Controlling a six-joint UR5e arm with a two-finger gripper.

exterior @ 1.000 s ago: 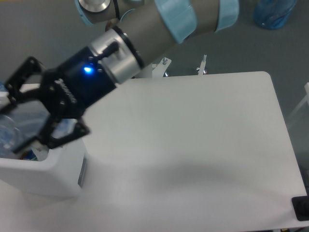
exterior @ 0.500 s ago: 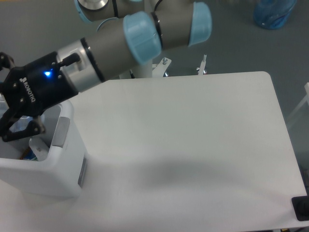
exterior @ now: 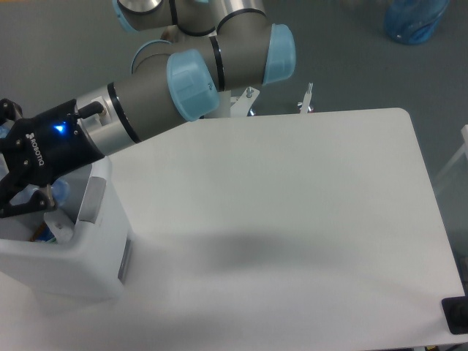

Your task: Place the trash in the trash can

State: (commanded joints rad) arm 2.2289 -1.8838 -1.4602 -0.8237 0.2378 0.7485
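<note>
The trash can point(exterior: 73, 267) is a large white bin at the table's left front, cut off by the frame's left edge. My gripper point(exterior: 9, 157) hangs over its open top, fingers partly open, with both fingertips point(exterior: 7, 108) above the bin. A light-blue cap point(exterior: 60, 191) of the clear bottle shows inside the bin beside the lower finger; the rest of the bottle is hidden by the gripper. A small white shape point(exterior: 57, 228) lies in the bin's near corner; I cannot tell whether it is the pouch.
The white table point(exterior: 292, 219) stretches to the right of the bin. Metal fittings point(exterior: 307, 99) stand at its back edge, near the arm's base. A blue water jug point(exterior: 415, 20) sits on the floor at top right. A black object point(exterior: 456, 314) is at the lower right corner.
The arm has swung left and the gripper has moved from the bin's right wall to over its opening. The clear bottle seen between the fingers earlier now shows only its cap, inside the bin.
</note>
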